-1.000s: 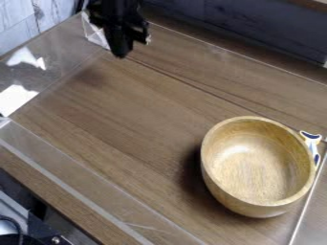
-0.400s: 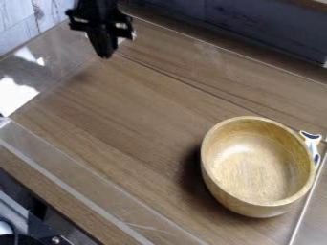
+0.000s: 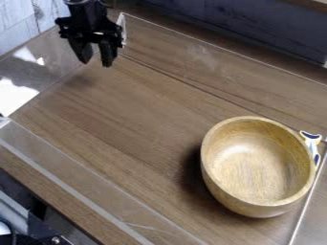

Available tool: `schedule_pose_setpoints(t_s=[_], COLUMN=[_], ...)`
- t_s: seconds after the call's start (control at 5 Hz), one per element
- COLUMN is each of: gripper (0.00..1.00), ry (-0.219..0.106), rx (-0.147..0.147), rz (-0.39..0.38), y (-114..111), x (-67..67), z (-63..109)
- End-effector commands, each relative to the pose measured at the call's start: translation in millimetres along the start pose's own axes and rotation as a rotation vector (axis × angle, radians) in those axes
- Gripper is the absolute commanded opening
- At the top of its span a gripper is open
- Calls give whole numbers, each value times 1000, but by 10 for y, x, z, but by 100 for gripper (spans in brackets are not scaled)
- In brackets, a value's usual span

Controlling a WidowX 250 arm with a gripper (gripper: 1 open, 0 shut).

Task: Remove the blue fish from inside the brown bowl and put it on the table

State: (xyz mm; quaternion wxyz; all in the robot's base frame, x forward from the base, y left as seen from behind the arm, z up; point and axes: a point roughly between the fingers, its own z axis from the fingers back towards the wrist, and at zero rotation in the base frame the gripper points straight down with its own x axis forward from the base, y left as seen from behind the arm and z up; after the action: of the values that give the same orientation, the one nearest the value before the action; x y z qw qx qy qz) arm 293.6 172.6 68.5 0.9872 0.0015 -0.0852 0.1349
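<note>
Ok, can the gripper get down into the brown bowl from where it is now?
Probably yes. The gripper hangs open at the table's far left corner, and only bare tabletop lies between it and the brown bowl, whose hollow is open on top and shows no fish.

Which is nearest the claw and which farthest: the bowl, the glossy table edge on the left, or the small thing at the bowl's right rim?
1. Glossy edge, just left of the gripper.
2. Bowl, far off at lower right.
3. Small thing, just past the bowl's right rim.

Dark wall (image 3: pixel 243 24) behind; bright glare (image 3: pixel 15 96) at left.
</note>
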Motion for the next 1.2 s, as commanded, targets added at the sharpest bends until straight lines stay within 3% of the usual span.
schedule_pose_setpoints(t_s=[0.0,0.4,0.6,0.8,1.0], gripper=[100,100,100,100,100], ry=[-56,-30,-18,-37,-35], rx=[26,31,30,12,16], rz=[16,30,18,21,30], y=[74,58,120,312,303], x=[87,58,33,199,198], z=[149,24,-159,-269,-232])
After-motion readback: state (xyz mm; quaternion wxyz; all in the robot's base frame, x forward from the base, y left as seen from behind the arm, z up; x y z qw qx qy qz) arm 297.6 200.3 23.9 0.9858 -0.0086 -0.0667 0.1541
